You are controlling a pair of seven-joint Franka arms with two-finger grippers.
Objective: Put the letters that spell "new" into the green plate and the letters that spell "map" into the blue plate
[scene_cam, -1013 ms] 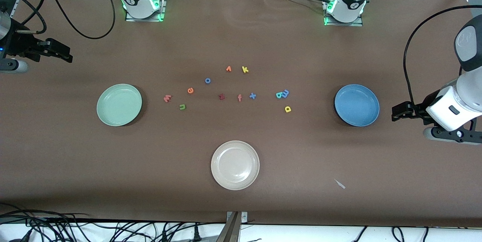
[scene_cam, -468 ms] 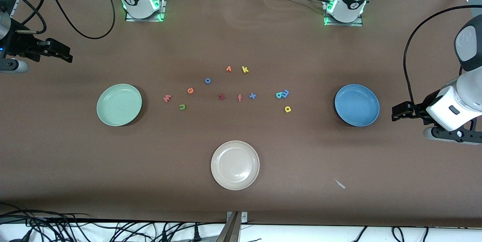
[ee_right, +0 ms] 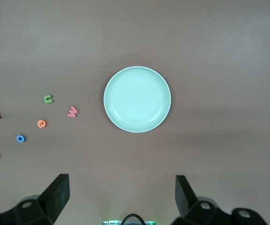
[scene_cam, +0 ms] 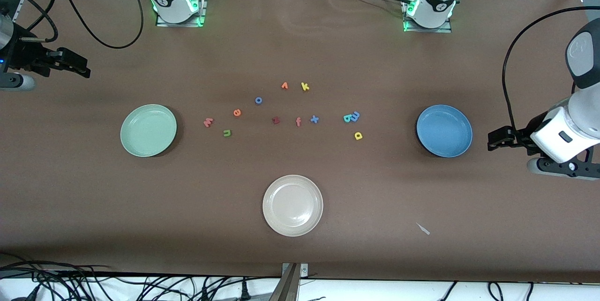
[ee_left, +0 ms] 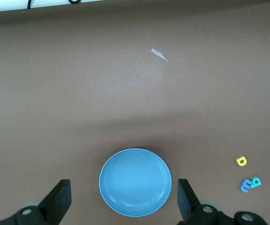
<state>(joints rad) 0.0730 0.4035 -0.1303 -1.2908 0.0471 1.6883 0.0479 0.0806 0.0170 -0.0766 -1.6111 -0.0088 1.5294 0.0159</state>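
In the front view the green plate [scene_cam: 148, 130] sits toward the right arm's end of the table, the blue plate [scene_cam: 444, 131] toward the left arm's end, and a cream plate [scene_cam: 293, 205] nearer the camera between them. The foam letters are scattered between the plates: pink w [scene_cam: 208, 122], orange e [scene_cam: 237, 113] and green n [scene_cam: 227, 132] near the green plate; blue m [scene_cam: 355, 116] touching teal a [scene_cam: 347, 118], yellow p [scene_cam: 358, 136] just beside. The left wrist view shows the left gripper [ee_left: 121, 204] spread wide, empty, above the blue plate. The right wrist view shows the right gripper [ee_right: 120, 200] likewise wide, empty, near the green plate.
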